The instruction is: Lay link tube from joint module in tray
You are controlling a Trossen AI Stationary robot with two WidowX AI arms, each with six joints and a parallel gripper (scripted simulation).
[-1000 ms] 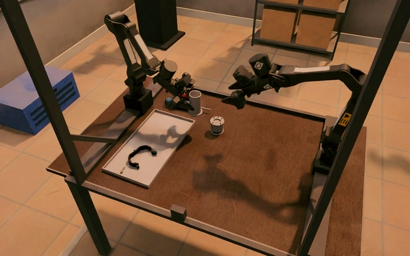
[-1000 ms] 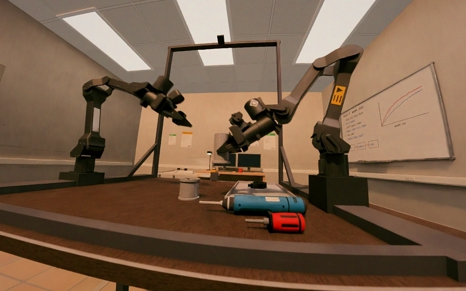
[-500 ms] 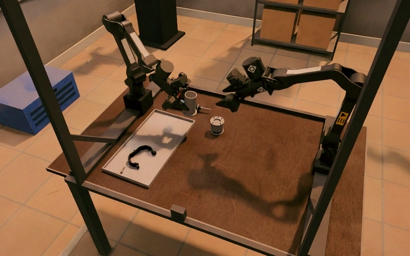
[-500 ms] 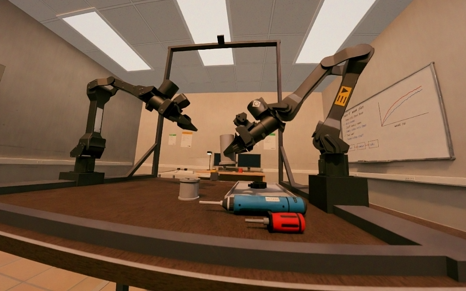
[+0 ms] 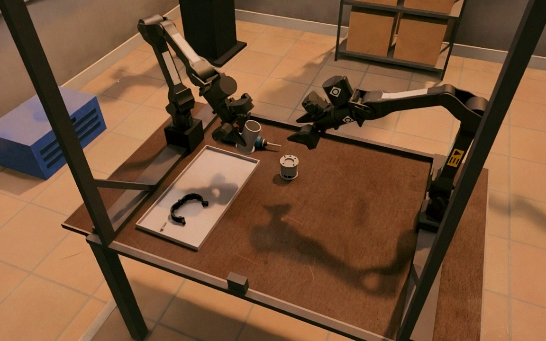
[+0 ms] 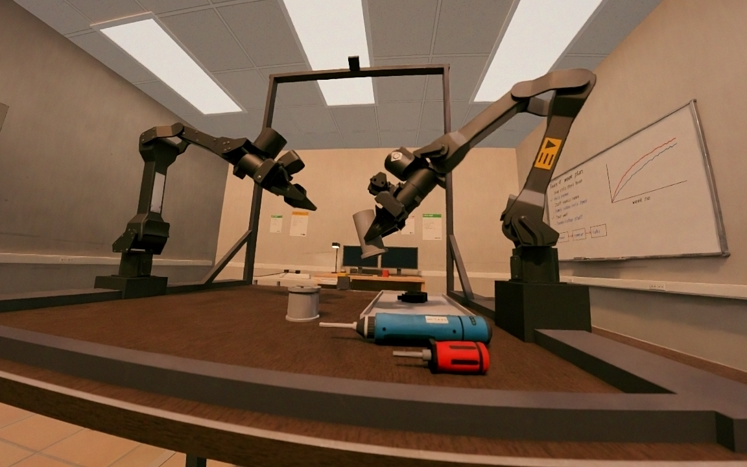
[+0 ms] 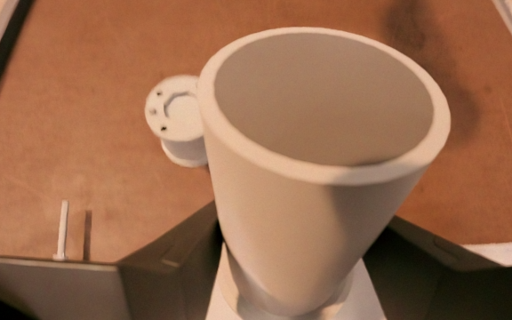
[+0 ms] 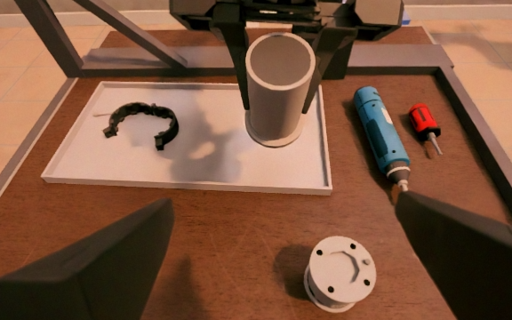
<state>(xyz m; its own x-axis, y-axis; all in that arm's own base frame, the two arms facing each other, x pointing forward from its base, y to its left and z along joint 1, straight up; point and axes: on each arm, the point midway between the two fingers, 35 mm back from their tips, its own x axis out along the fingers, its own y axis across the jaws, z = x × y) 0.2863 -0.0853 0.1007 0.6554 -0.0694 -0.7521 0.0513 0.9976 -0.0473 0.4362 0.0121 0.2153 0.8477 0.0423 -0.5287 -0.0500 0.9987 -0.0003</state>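
Note:
The link tube (image 5: 249, 135), a pale grey cylinder with a flange at its lower end, hangs in the air, slightly tilted, over the far end of the white tray (image 5: 200, 192). My left gripper (image 5: 240, 138) is shut on its lower part; the right wrist view shows the tube (image 8: 278, 98) between the dark fingers. The joint module (image 5: 288, 166) stands upright on the brown table, apart from the tube, and also shows in the right wrist view (image 8: 340, 273). My right gripper (image 5: 304, 138) is open and empty, in the air above and behind the module.
A black clamp ring (image 5: 187, 207) and a small pin (image 5: 162, 227) lie in the tray's near half. A blue power screwdriver (image 8: 380, 135) and a red one (image 8: 422, 120) lie beside the tray's far end. Frame posts stand at the table's edges.

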